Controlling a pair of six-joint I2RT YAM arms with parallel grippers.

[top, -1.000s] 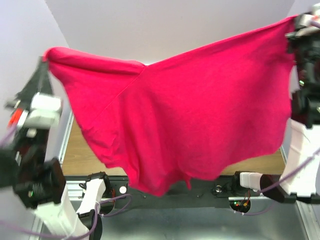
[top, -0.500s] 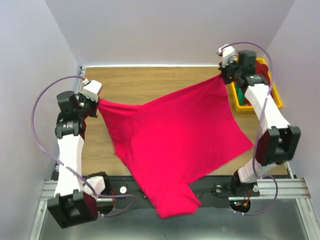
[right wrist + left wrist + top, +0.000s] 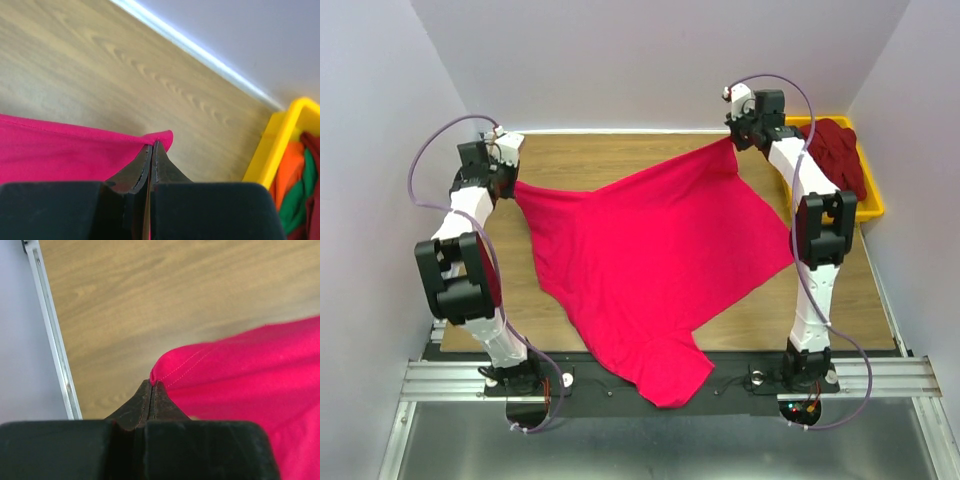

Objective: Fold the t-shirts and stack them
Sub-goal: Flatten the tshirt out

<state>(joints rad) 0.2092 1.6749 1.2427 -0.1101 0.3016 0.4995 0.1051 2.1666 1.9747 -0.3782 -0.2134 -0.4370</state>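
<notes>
Stretching between the two arms, the crimson-pink t-shirt [image 3: 650, 260] lies spread across the wooden table [image 3: 590, 160], to the left of the yellow tray [image 3: 873, 208] and apart from it. The right gripper [image 3: 734, 141] sits just left of the tray's far end, its jaws pressed together on one corner of the shirt. In the right wrist view the fingertips [image 3: 150, 150] pinch a folded bit of hem, with the tray's rim close beside them. The left gripper [image 3: 510, 181] is well away from the tray, at the opposite side of the table, and its jaws are likewise clamped tight on the shirt's other far corner. The left wrist view shows a stitched edge caught right at the tips. The cloth runs fairly taut between the two grips. The end of the shirt farthest from the tray's back wall droops over the table's near edge onto the black rail [image 3: 740, 385]. The pinched corners are held clear of the wood. Inside the tray lies a bunched dark maroon t-shirt [image 3: 835, 150], and the right wrist view also shows an orange t-shirt [image 3: 292, 165] and a green t-shirt [image 3: 295, 200] in there.
</notes>
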